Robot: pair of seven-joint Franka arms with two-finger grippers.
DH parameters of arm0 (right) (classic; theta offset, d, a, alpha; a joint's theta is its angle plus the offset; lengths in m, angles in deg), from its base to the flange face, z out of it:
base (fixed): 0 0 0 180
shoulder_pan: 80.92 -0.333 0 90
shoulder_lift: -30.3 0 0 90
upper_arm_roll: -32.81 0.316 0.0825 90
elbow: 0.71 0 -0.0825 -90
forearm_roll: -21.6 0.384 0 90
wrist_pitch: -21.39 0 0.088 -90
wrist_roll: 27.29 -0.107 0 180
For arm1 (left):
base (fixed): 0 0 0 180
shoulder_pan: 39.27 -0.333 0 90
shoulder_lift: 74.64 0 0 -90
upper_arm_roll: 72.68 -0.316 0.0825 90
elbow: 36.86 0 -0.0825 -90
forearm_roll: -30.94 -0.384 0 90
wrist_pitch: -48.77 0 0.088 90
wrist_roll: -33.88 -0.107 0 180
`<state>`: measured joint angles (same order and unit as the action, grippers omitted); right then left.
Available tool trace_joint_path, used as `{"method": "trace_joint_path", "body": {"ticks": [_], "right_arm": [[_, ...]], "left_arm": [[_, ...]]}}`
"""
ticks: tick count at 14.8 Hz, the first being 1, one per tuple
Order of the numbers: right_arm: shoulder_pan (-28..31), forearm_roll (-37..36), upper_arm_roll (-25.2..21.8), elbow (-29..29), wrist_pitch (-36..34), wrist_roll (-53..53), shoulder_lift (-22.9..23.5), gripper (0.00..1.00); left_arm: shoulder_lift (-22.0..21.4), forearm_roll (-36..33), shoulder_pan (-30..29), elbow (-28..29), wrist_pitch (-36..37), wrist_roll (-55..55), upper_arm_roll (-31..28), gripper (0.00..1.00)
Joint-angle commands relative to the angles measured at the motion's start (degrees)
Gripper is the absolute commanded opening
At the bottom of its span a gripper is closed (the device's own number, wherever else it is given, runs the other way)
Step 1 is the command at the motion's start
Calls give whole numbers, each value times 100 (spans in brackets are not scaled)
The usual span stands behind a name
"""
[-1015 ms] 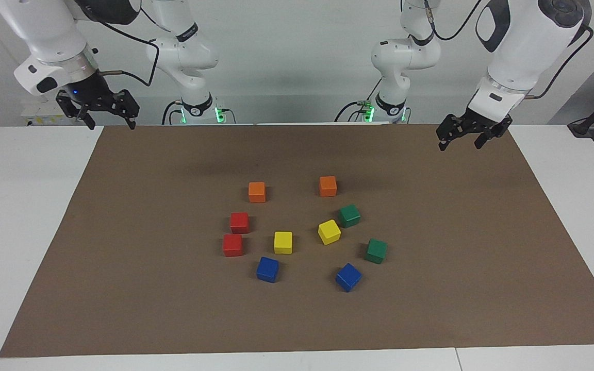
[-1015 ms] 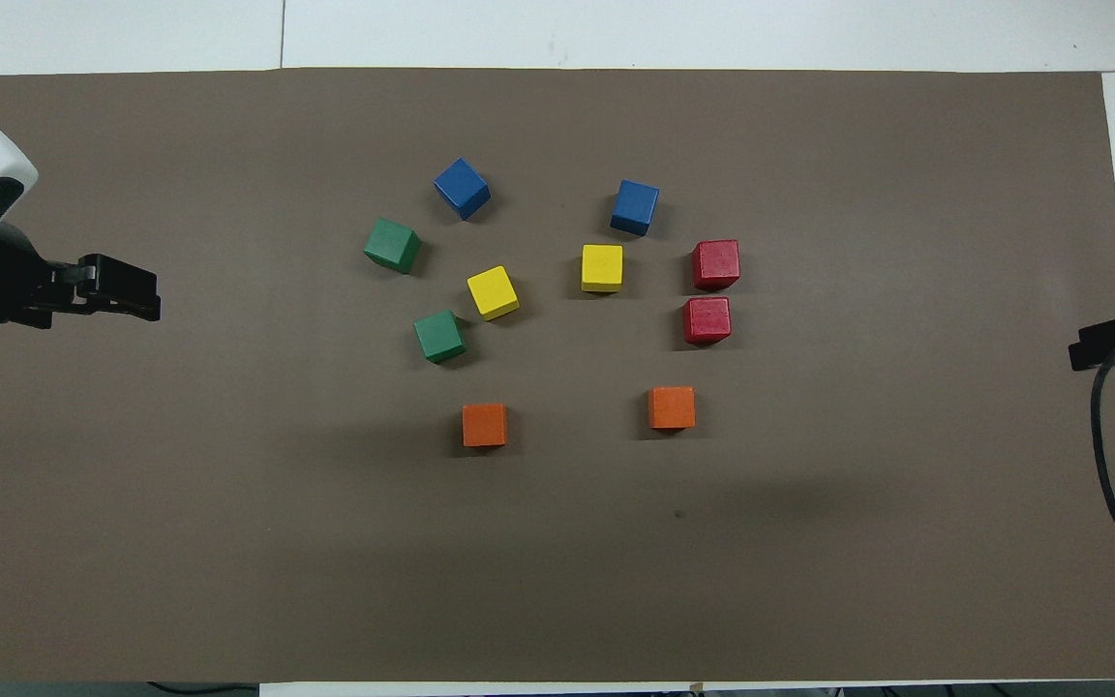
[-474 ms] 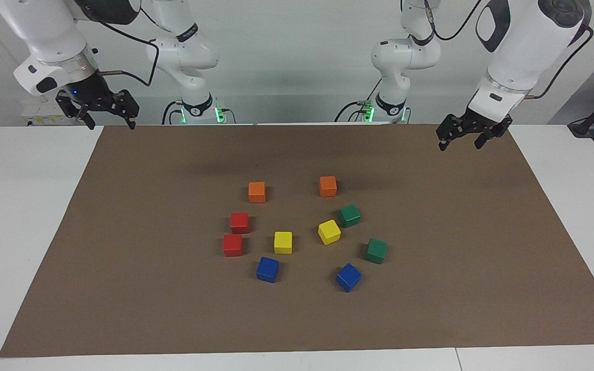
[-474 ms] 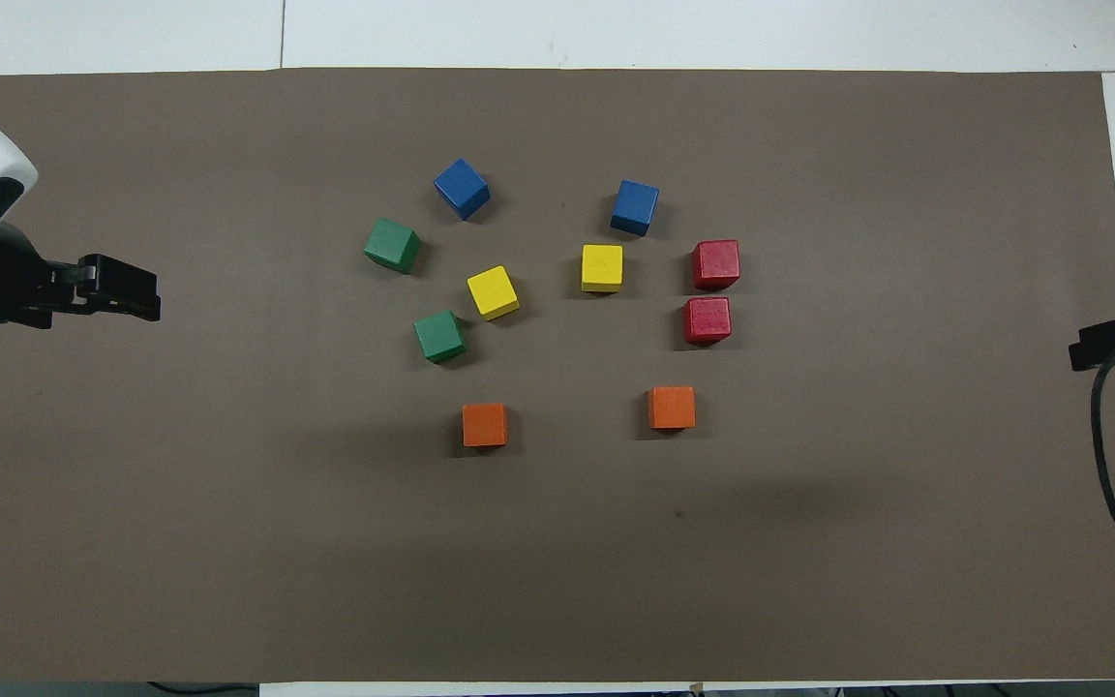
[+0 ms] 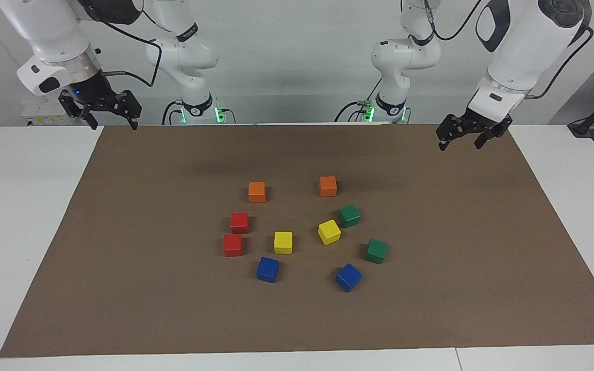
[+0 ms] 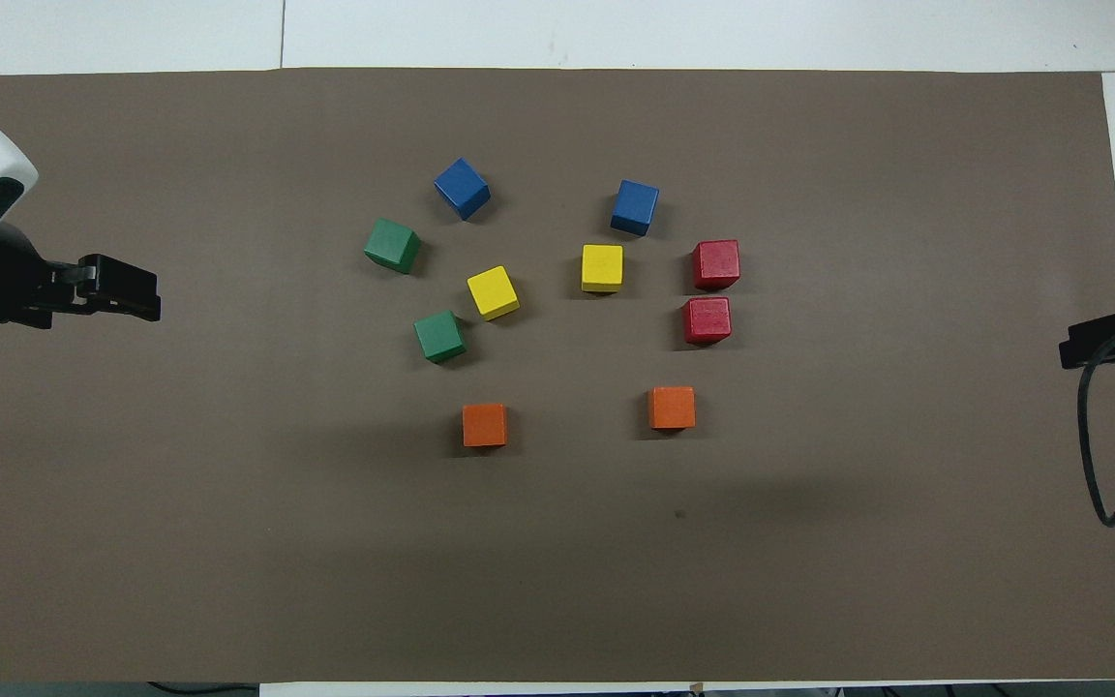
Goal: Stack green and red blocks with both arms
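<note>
Two dark green blocks point(image 5: 349, 215) point(image 5: 376, 251) lie on the brown mat toward the left arm's end, also in the overhead view point(image 6: 439, 336) point(image 6: 392, 245). Two red blocks point(image 5: 239, 222) point(image 5: 232, 245) lie side by side toward the right arm's end, also in the overhead view point(image 6: 707, 319) point(image 6: 716, 264). My left gripper point(image 5: 460, 147) point(image 6: 132, 295) is open and empty, raised over the mat's edge at its own end. My right gripper point(image 5: 113, 125) point(image 6: 1095, 341) is open and empty, raised over the mat's edge at its end.
Two orange cubes point(image 5: 257, 191) point(image 5: 328, 186) lie nearest the robots. Two yellow cubes point(image 5: 283, 242) point(image 5: 329, 232) lie between the red and green blocks. Two blue cubes point(image 5: 267, 269) point(image 5: 348, 276) lie farthest out. The brown mat point(image 5: 173, 319) covers the white table.
My right gripper has shifted slightly inward over the mat's edge. The left gripper and all the blocks have not moved.
</note>
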<state>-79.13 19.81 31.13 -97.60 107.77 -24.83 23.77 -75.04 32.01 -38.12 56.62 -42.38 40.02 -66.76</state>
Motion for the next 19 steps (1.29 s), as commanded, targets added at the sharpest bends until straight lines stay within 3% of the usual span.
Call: {"method": "trace_joint_path", "body": {"ticks": [1,6,15,19], "right_arm": [[23,257,37,20,89,-167,20,100],[-39,293,186,485,89,-492,485,100],[-434,266,239,504,870,-984,1083,100],[-750,275,239,486,1091,-1256,1232,100]], "left_arm": [[-145,-89,78,162,-43,-8,-65,100],[-145,-89,78,153,-87,10,-65,100],[-171,-89,87,171,80,89,-65,100],[-101,-46,157,206,106,940,-39,100]]}}
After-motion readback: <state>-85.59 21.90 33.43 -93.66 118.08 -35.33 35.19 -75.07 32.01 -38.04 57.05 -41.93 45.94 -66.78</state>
